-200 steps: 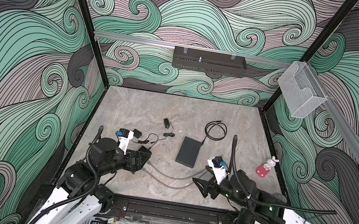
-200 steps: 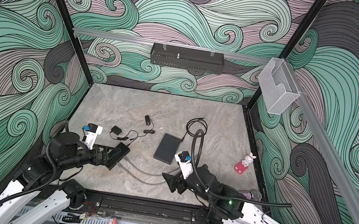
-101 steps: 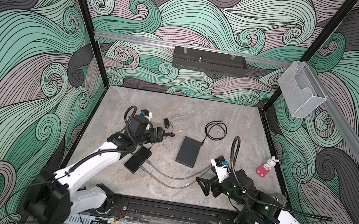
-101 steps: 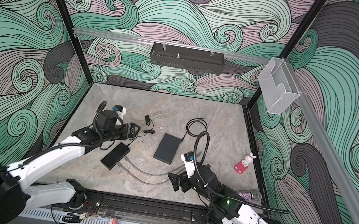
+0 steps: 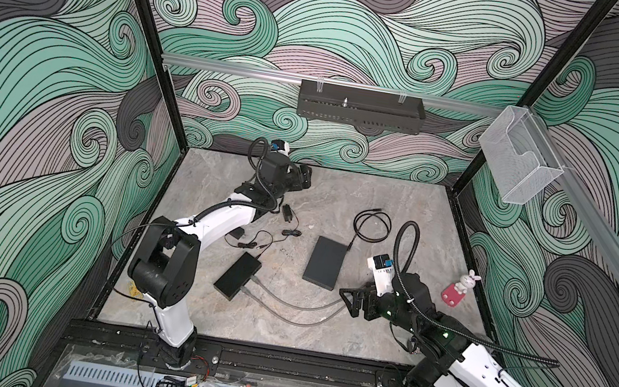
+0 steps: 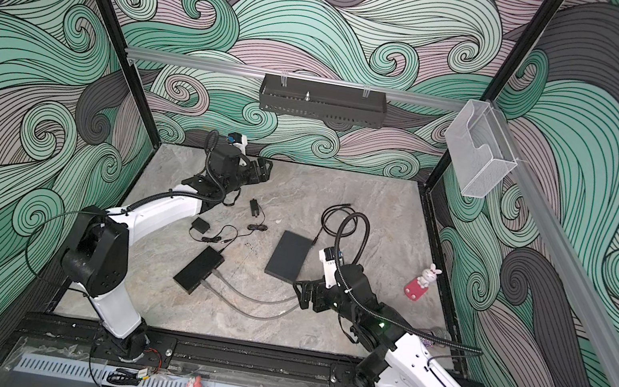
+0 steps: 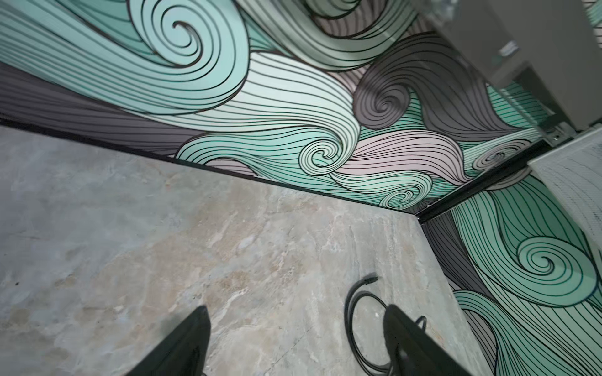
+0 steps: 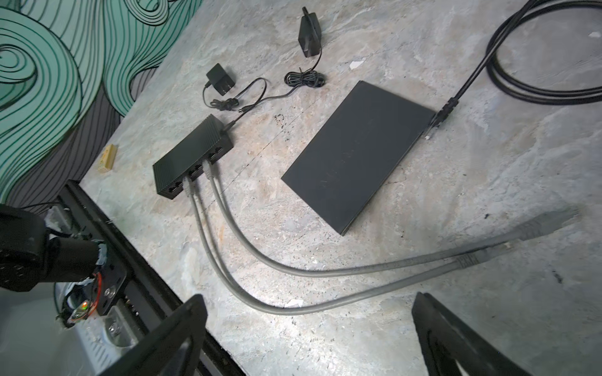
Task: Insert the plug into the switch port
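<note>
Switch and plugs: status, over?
Left tool open, empty, far back. Right tool open, empty. Two grey plugs loose on table, not inserted. Nothing in the way.

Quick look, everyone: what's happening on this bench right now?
Neither arm holds anything. The right gripper hangs open beside the loose plugs of two grey cables, whose other ends sit in the small black switch. The left gripper, also open, is up near the back wall, away from the cables.
</note>
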Available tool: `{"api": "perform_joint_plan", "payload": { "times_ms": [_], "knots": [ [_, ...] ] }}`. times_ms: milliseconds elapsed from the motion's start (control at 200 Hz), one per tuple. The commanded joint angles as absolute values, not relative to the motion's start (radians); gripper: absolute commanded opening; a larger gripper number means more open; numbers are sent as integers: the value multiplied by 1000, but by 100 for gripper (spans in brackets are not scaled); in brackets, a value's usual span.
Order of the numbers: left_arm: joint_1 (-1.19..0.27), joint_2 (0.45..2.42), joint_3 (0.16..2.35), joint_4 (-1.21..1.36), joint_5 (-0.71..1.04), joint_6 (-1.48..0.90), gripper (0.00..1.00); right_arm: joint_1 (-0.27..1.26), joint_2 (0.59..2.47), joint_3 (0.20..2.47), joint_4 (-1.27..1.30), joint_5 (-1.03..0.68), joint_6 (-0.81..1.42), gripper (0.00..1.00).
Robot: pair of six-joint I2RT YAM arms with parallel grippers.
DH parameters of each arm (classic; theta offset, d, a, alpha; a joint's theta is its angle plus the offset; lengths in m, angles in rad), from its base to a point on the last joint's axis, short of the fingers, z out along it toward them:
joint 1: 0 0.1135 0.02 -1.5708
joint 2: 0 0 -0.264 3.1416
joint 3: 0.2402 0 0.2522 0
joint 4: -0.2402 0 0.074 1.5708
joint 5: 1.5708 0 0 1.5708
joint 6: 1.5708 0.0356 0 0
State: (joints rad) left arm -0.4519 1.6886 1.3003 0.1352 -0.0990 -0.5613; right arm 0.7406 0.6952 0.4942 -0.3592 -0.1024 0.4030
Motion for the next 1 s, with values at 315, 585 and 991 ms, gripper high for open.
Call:
{"api": "perform_joint_plan", "payload": {
  "times_ms": [315,585,991],
  "knots": [
    [-437,1509,1276,-155,-58,-533,85,698,730,604,-534,-305,371,99],
    [-310,1559,1452,-416,189,-426,81,685,915,708,-483,-278,325,97],
    [-188,1397,1275,-257,271,-453,83,677,1438,1127,-480,-233,397,83]
  ]
}}
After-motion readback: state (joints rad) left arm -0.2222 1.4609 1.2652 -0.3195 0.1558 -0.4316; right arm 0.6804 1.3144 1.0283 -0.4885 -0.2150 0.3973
